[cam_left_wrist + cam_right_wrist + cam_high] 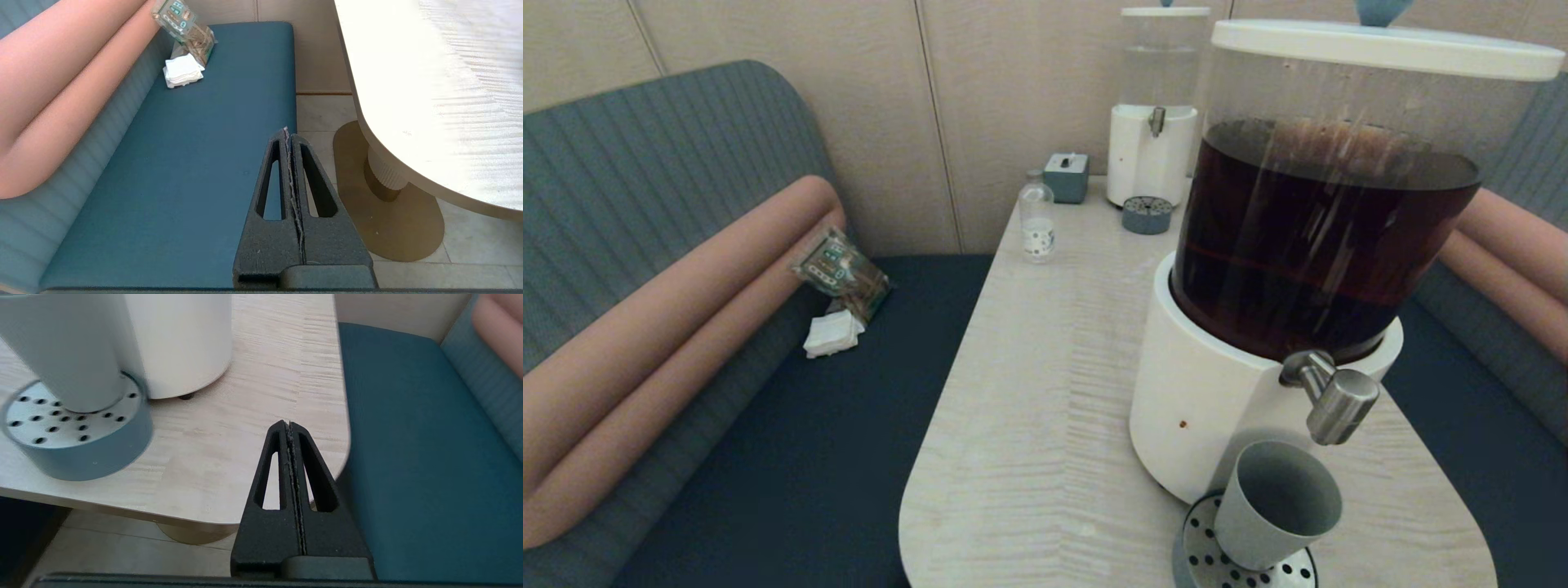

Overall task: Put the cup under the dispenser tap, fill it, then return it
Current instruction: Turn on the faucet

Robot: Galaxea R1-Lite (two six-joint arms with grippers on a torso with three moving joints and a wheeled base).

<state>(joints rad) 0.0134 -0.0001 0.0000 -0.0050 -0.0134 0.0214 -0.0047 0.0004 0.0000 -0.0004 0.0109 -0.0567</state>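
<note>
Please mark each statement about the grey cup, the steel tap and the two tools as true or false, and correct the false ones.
1. The small grey plastic cup stands on the round perforated metal drip tray. True.
2. The brushed-steel tap is pouring liquid into the cup. False: no stream is visible.
3. The right tool holds the cup. False: it is shut on nothing, beside the pale wooden table's corner.
4. The left tool is shut above the blue bench seat. True.
5. The cup is full. False: its inside looks empty.
</note>
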